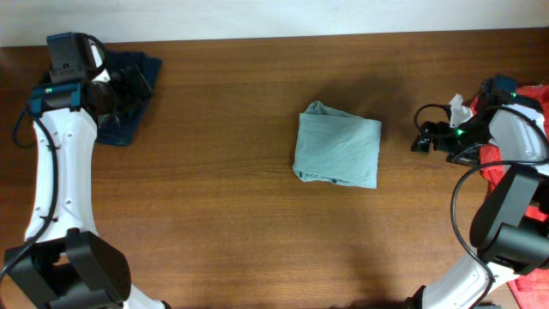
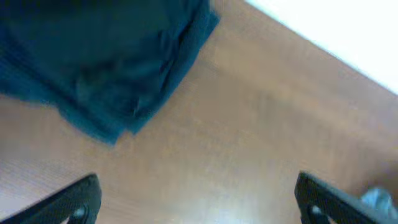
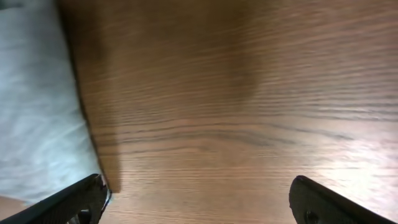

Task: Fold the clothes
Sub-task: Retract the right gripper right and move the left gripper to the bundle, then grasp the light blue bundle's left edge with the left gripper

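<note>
The pale grey-teal T-shirt (image 1: 337, 148) lies folded into a rough square at the middle of the table. My right gripper (image 1: 421, 137) hovers just to its right, apart from it, jaws wide open and empty. In the right wrist view (image 3: 199, 208) bare wood lies between the fingers and the T-shirt's edge (image 3: 34, 112) fills the left side. At the far left my left gripper (image 1: 129, 86) hangs open over the crumpled dark navy garment (image 1: 120, 120). The left wrist view shows that garment (image 2: 106, 56) beyond the open gripper (image 2: 199, 205), which holds nothing.
A red shirt (image 1: 495, 165) lies bunched under the right arm at the table's right edge. The table's back edge meets a white wall (image 2: 348, 31) just behind the navy garment.
</note>
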{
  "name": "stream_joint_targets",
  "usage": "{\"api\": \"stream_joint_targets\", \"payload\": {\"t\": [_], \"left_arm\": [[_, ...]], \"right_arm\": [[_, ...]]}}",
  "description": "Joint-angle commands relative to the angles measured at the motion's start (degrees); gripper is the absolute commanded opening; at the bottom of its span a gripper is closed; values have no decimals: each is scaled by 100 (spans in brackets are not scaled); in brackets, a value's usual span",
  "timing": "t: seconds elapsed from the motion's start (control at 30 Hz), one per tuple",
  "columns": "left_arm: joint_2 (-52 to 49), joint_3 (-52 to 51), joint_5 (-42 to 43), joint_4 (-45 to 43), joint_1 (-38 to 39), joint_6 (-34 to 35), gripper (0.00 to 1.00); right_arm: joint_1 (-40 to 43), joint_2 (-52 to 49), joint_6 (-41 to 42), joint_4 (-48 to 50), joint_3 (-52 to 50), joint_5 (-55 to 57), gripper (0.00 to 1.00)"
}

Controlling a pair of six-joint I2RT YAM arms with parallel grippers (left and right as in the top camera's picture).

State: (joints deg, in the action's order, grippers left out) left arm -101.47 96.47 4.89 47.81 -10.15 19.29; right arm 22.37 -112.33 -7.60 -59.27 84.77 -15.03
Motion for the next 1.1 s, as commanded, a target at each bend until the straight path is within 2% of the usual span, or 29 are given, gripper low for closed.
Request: {"api": "stream_joint_targets", "payload": {"t": [0.0, 0.23, 0.37, 0.53, 0.67, 0.87, 1.07], "left_arm": [[-13, 0, -87, -304, -13, -4, 99], [-13, 0, 157, -380, -13, 42, 99], [-35, -7, 994, -273, 120, -11, 99], [-188, -7, 966, -278, 979, -577, 99], [-514, -7, 793, -243, 1598, -614, 99], [-1493, -7, 1727, -258, 2286, -1019, 99], [-2149, -4, 1694, -461, 2918, -1193, 99]], "right_arm": [[15, 101, 103, 22, -35, 245, 99], [15, 101, 103, 22, -35, 245, 99], [15, 101, 103, 22, -35, 243, 99], [15, 101, 101, 22, -35, 243, 99], [15, 101, 101, 22, -35, 243, 99], [15, 101, 103, 22, -35, 243, 99], [15, 101, 101, 22, -35, 243, 99]]}}
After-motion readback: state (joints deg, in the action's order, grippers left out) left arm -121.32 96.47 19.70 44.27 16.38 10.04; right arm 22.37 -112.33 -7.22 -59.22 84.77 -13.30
